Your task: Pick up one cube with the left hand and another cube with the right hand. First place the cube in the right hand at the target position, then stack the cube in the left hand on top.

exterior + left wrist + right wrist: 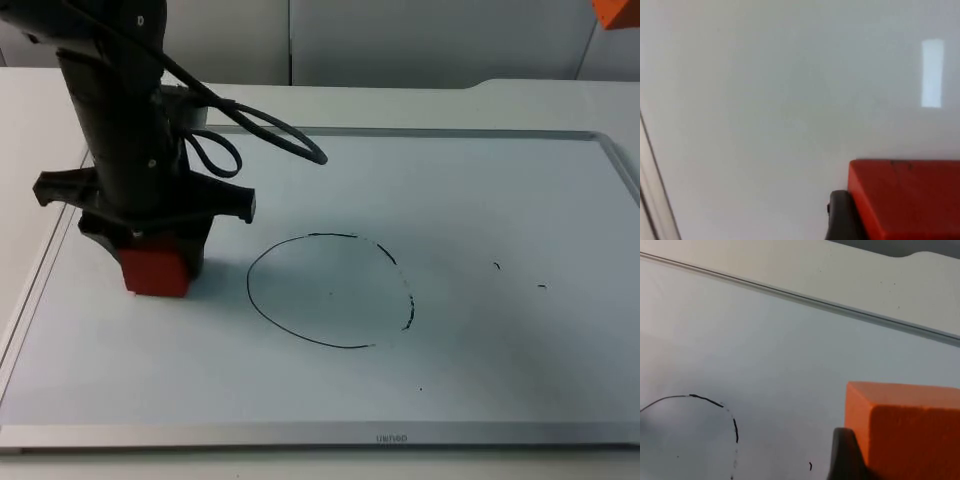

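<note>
Two matte cubes, red cube (155, 270) in left pincer (150, 262), orange cube (907, 432) in right pincer (850, 460)

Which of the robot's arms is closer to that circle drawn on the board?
The left. The left gripper, holding the red cube, sits just beside the drawn circle. The right gripper carries the orange cube far off, beyond the board's far corner.
</note>
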